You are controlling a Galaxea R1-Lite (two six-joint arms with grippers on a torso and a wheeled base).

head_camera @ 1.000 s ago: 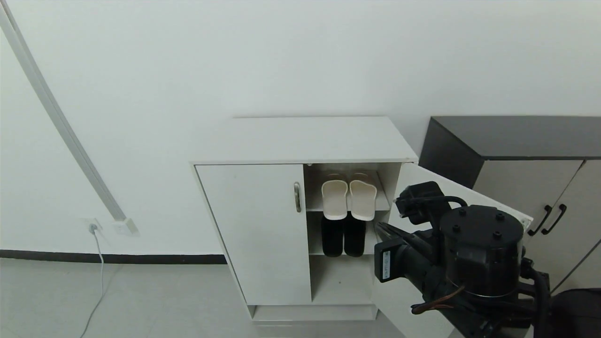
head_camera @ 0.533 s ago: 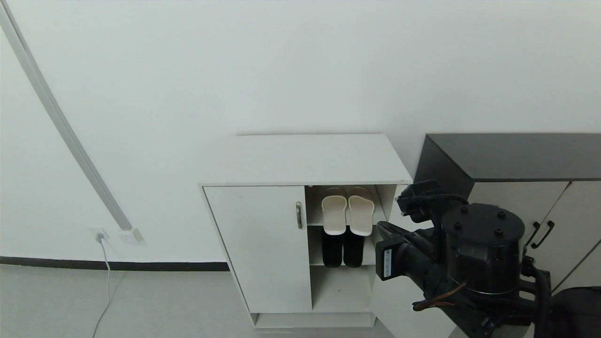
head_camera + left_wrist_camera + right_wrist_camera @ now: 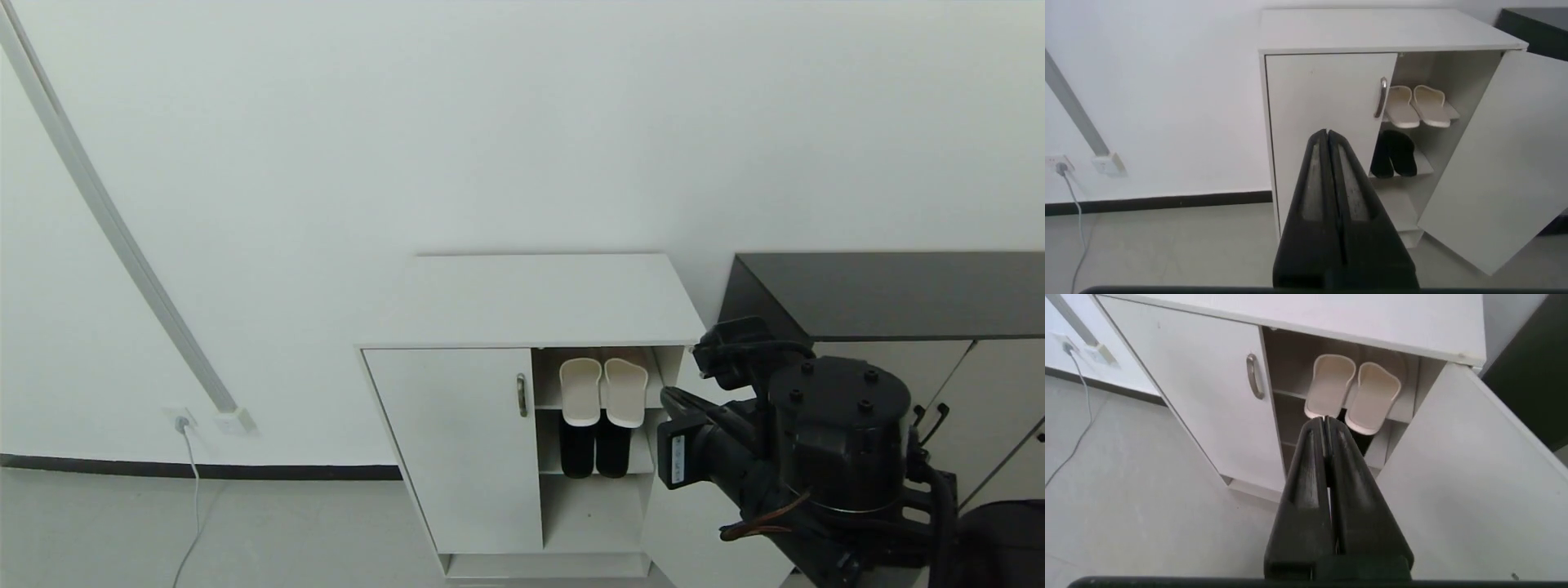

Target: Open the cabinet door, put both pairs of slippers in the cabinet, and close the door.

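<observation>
The cabinet (image 3: pixel 531 302) stands on grey floor (image 3: pixel 286 531) against white wall (image 3: pixel 490 122), door (image 3: pixel 1503 163) open, cream slippers (image 3: pixel 602 390) above black slippers (image 3: pixel 594 445); left gripper (image 3: pixel 1328 137) and right gripper (image 3: pixel 1327 425) fingers clenched, empty.

We see white cabinet (image 3: pixel 531 302) standing on grey floor (image 3: pixel 286 531), back to wall. Right half open to us, two shelves inside. Upper shelf (image 3: pixel 545 406) carries pair of white slippers (image 3: pixel 604 392), side by side, touching, near ends hanging over front edge. Lower shelf (image 3: pixel 547 472) carries pair of black slippers (image 3: pixel 596 445), side by side, directly beneath white pair. We note dark-topped cabinet (image 3: pixel 882 294) on floor just right of white one. Grey cable (image 3: pixel 192 523) trails across floor well left.
</observation>
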